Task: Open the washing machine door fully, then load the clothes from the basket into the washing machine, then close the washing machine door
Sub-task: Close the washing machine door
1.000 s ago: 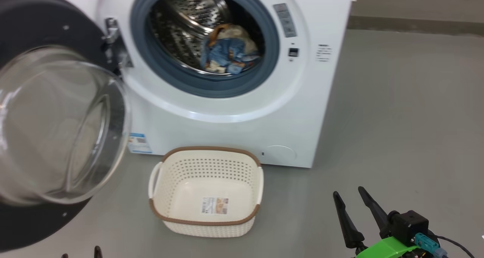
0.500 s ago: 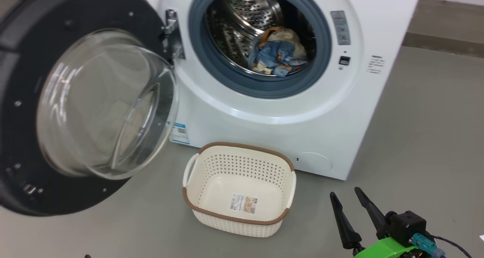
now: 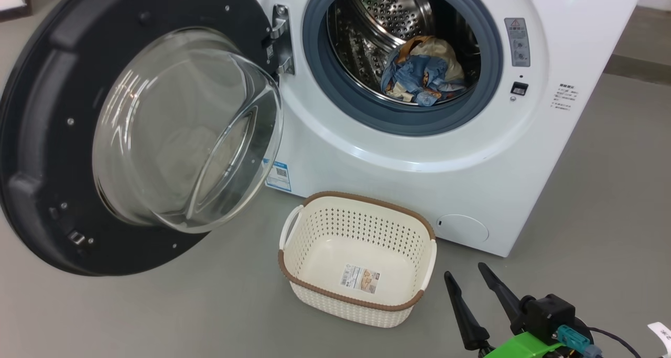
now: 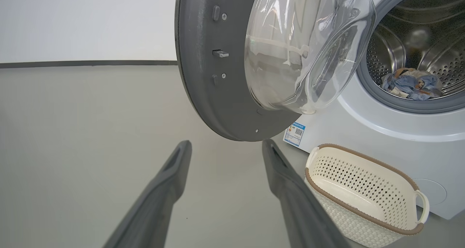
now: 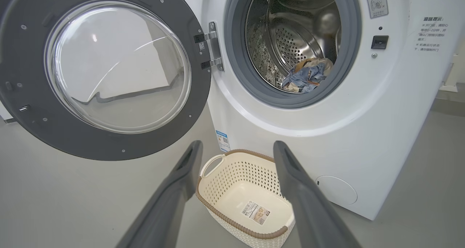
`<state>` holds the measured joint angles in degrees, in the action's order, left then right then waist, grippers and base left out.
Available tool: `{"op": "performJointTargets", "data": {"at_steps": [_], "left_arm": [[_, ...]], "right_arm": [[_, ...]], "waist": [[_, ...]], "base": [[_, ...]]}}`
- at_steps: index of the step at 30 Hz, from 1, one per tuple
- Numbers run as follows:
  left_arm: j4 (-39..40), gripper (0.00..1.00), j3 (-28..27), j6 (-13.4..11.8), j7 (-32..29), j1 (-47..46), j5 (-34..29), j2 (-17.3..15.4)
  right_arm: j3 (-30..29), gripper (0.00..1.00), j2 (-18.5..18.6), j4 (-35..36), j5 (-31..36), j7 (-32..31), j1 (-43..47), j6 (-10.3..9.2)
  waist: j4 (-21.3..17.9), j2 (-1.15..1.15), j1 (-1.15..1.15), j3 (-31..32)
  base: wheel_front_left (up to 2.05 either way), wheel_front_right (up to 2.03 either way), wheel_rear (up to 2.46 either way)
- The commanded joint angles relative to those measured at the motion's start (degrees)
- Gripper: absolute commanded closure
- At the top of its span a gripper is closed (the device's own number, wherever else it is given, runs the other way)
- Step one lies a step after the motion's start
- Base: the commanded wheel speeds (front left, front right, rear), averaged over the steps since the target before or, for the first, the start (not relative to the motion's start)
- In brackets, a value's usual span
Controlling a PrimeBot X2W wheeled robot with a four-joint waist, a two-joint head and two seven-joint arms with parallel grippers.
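Since the clothes lie in the drum and the basket stands empty, the wide-open washing machine door is best pushed shut at its outer rim by the left gripper, spread like the right gripper, in 1 steady sweep.

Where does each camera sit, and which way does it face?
Head view: high, looking down at the washing machine, open door and basket; right jaws apart, lower right.
Left wrist view: low, beside the door, seeing it obliquely; left jaws apart.
Right wrist view: low, facing the drum; right jaws apart.
Shared: the clothes in the drum.
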<state>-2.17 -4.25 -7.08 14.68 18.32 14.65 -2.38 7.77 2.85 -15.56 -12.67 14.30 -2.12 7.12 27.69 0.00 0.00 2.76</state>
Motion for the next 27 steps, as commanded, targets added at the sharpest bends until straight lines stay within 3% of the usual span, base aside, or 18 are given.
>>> {"op": "performJointTargets", "data": {"at_steps": [1,18,19,20,21,27], "left_arm": [[1.5,0.00,-1.7,-0.7,0.3,-1.2,0.8,-0.5],[3.1,0.00,-1.3,-2.1,0.3,-0.5,1.7,-0.5],[3.0,0.35,-1.2,-2.0,0.3,-0.5,1.6,-0.5],[3.0,0.79,-1.2,-2.0,0.3,-0.6,1.7,-0.5],[3.0,1.00,-1.2,-1.8,0.3,-0.6,1.6,-0.5],[3.4,1.00,-1.4,-1.3,0.3,-0.9,2.4,-0.5]], "right_arm": [[1.8,0.00,0.0,1.1,0.5,0.7,-2.4,0.36],[2.5,0.00,0.0,0.1,0.8,0.7,-3.8,0.36],[2.4,0.00,0.0,0.1,0.8,0.7,-3.7,0.36],[2.4,0.00,0.0,0.1,0.8,0.7,-3.7,0.36],[2.3,0.00,0.0,0.1,0.8,0.7,-3.6,0.36],[1.9,0.00,0.0,0.3,1.0,0.7,-3.4,0.36]], "waist": [[0.3,0.00,0.00,-0.4],[0.5,0.00,0.00,-1.0],[0.5,0.00,0.00,-1.0],[0.4,0.00,0.00,-1.0],[0.4,0.00,0.00,-1.0],[0.4,0.00,0.00,-1.3]], "base": [[0.00,0.00,0.00],[0.00,0.00,0.00],[0.00,0.00,0.00],[0.00,0.00,0.00],[0.00,0.00,0.00],[0.00,0.00,0.00]]}}
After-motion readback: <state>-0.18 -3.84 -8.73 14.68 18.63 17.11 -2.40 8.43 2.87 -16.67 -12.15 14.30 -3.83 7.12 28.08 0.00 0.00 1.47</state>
